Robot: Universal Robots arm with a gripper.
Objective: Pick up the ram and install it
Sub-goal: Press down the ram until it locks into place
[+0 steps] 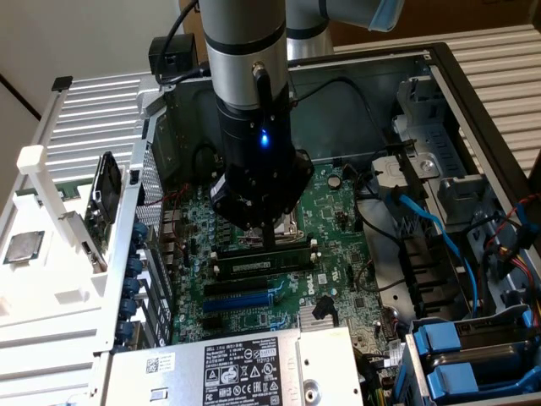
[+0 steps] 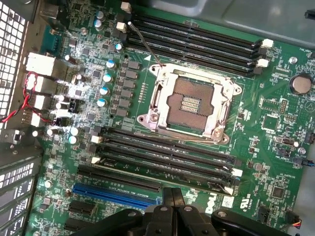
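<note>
Most of the way through, by the look of things. Nearest in the exterior view, passing over the grey power supply (image 1: 330,364) with its white label and then the blue expansion slot (image 1: 241,300), find the ram (image 1: 258,263) just beyond: standing on edge, level, along one of the black memory slots (image 2: 167,147) of the motherboard (image 1: 338,220), label side towards the camera. Not lying loose and not hanging in the air, so count the pick-up as finished and the placing into a slot as made. Directly above it, see the gripper (image 1: 269,239), claw pressed together and pinching nothing, tip down at the top edge of the stick near its middle; touching or a hair above, cannot tell. Reads as a downward push to seat the stick. Cannot confirm closed end latches either, so treat full seating as the part left open. Just behind, note the bare CPU socket (image 2: 192,101), then a second bank of empty black slots, and farthest back the grey case wall (image 1: 355,101) with a black cable draped across.
</note>
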